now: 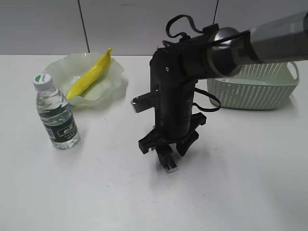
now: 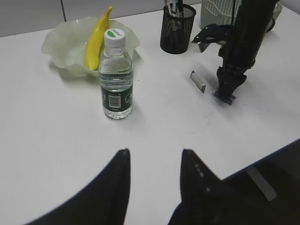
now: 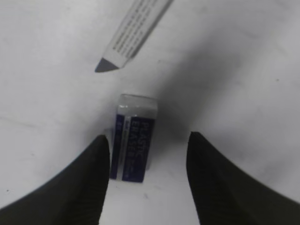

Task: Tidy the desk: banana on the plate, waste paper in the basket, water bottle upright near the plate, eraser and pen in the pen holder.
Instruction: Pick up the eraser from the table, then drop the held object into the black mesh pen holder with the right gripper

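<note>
The right gripper (image 3: 147, 161) hangs nose-down over the desk (image 1: 96, 192), jaws spread, and I see nothing pinched between them. The eraser (image 3: 133, 143) lies flat on the desk in the gap between the two fingers, closer to the left-hand finger in the wrist view. Its long axis runs nearly along the fingers, so the jaws would close across its short width. A pen lies just beyond the eraser, apart from it. I judge the next step to be a straight descent and a close on the eraser, then a carry to the pen holder (image 2: 177, 29).

The left gripper (image 2: 154, 180) hovers well apart, jaws spread and empty, facing the bottle (image 2: 116, 77), which stands upright beside the plate (image 2: 61, 47). The banana (image 2: 96, 37) lies in the plate. The right arm is plainly the nearer one.
</note>
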Robot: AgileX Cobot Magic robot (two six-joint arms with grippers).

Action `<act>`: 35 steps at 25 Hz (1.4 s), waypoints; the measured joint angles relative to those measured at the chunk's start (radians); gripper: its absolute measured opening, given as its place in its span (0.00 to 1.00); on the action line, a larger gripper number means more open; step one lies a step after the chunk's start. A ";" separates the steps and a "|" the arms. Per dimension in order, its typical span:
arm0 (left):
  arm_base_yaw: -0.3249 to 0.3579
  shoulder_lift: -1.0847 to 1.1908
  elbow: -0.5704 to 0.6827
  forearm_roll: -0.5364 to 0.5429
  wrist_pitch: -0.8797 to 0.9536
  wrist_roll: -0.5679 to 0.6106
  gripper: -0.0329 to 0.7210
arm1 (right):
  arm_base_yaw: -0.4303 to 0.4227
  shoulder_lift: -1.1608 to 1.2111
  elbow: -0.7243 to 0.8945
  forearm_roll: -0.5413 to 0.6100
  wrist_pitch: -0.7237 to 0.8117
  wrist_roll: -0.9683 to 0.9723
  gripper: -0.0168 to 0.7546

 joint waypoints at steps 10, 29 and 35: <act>0.000 0.000 0.000 0.000 0.000 0.000 0.40 | 0.000 0.034 -0.037 -0.028 0.039 0.005 0.28; 0.000 0.000 0.000 0.000 -0.001 0.000 0.40 | -0.066 -0.206 -0.189 -0.379 -0.381 0.114 0.28; 0.000 0.000 0.000 0.000 -0.001 0.000 0.40 | -0.123 -0.108 -0.189 -0.377 -0.485 0.117 0.28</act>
